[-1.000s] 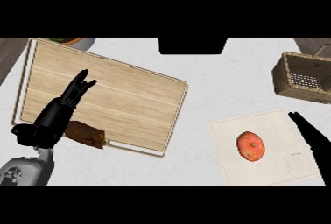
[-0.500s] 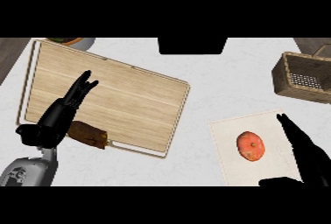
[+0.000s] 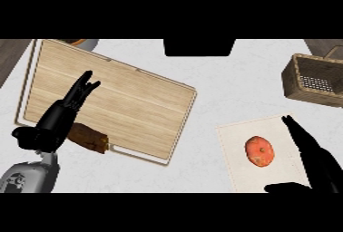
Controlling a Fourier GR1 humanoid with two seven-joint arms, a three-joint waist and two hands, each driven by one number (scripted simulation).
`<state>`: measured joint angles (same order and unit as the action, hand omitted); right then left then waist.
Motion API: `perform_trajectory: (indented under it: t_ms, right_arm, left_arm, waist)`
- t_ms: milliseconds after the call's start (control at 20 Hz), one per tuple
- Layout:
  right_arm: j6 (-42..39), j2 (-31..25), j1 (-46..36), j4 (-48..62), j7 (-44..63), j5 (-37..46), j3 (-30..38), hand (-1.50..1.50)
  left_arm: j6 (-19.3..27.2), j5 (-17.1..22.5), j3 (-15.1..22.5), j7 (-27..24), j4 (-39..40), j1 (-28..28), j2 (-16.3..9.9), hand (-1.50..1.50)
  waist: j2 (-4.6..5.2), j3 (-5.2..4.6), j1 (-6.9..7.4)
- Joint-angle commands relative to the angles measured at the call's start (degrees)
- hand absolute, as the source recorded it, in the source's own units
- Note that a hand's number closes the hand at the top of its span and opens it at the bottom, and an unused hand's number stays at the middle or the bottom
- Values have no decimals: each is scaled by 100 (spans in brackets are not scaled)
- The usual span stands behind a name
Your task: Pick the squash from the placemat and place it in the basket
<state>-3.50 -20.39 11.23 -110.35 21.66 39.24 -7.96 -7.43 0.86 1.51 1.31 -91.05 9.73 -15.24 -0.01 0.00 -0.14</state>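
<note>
Reach step, nothing grasped yet; right hand [image 3: 313,158] over the placemat [image 3: 236,136], fingers straight and thumb spread wide, just right of the squash [image 3: 260,151] lying mid-mat; next: shift left, curl round it; left hand [image 3: 61,118] open, resting over the cutting board [image 3: 134,104]; basket [image 3: 316,80] far right.

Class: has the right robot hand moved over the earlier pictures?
Yes. The right robot hand has advanced over the placemat, toward the squash.
</note>
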Motion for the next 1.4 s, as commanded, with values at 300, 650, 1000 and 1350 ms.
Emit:
perform_trajectory:
  t_ms: [300, 650, 1000, 1350]
  right_arm:
    - [-447, 213, -135, 170, 132, 536, 142, -150]
    - [-302, 755, -830, 1110, 236, 1058, -65, -150]
    - [-449, 913, -909, 1331, 250, 1246, 83, -150]
    - [-23, 982, -935, 2299, -236, 1447, 195, -150]
  left_arm:
    - [-214, -174, -177, -40, -32, -133, 193, 0]
    - [-434, -117, -314, 341, -143, 132, 202, 0]
    - [-389, -332, -461, -85, 179, 74, 393, 0]
    - [-374, -556, -416, -195, 352, 192, 488, 0]
  waist:
    - [-3, 0, 8]
    - [2, 0, 18]
    - [1, 0, 11]
    - [6, 1, 6]
